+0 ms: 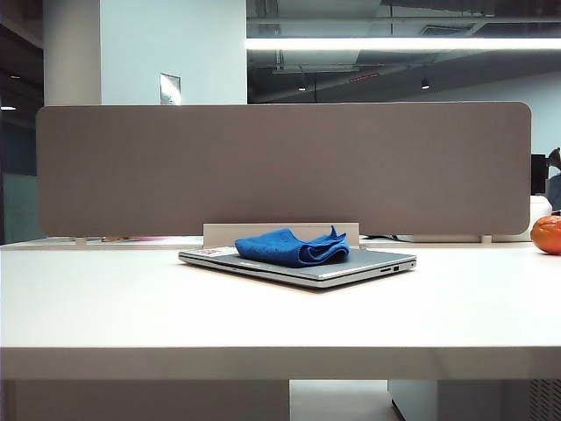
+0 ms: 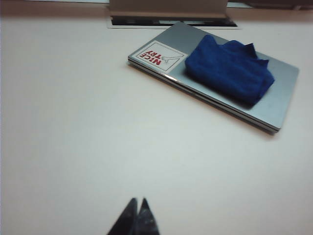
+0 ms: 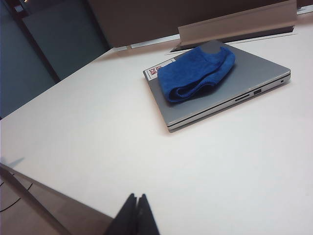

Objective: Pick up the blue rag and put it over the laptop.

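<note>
Moving left gripper, right one still, both with fingers pinched together empty, leaves rag (image 1: 294, 246) undisturbed on laptop (image 1: 351, 267).

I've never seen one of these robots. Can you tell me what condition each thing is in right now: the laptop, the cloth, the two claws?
laptop: lid closed, flat on the table.
blue rag: bunched and folded, lying on the laptop lid, covering part of it.
left gripper: shut, empty, over bare table, away from the laptop.
right gripper: shut, empty, also away from the laptop.

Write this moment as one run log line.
blue rag: bunched on closed laptop | left gripper: shut, empty | right gripper: shut, empty
</note>
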